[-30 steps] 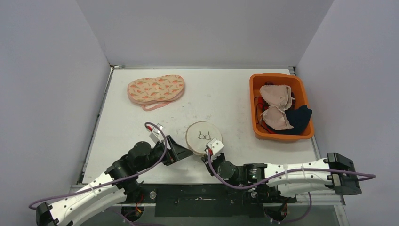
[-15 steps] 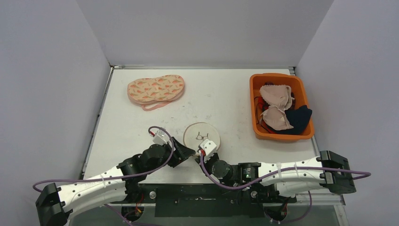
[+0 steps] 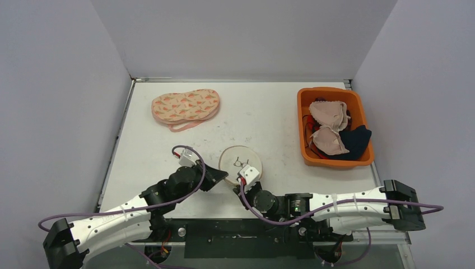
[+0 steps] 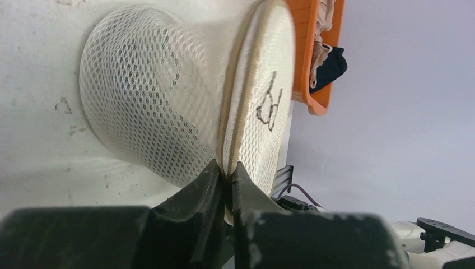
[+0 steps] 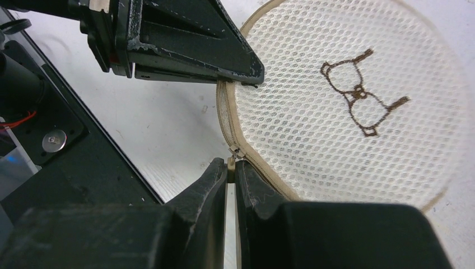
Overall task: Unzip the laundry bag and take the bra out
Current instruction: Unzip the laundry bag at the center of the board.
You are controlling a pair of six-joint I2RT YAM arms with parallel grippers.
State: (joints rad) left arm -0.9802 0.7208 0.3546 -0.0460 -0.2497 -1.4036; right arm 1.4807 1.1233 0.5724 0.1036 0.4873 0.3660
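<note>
Table (image 3: pixel 269 112): white, walled on three sides.
Left arm (image 3: pixel 112 218): stretched low over the near edge, angling inward to the bag.
Right arm (image 3: pixel 347 204): lying low along the near edge, wrist turned toward the bag.
Orange bin (image 3: pixel 302 112): far right, holding garments.
Laundry bag (image 3: pixel 242 159): round mesh, near the middle, between both wrists.
Left gripper (image 4: pixel 227 168): pinched together on the bag's zip seam.
Right gripper (image 5: pixel 230 168): clamped on the zipper pull (image 5: pixel 230 163) at the bag's near rim.
</note>
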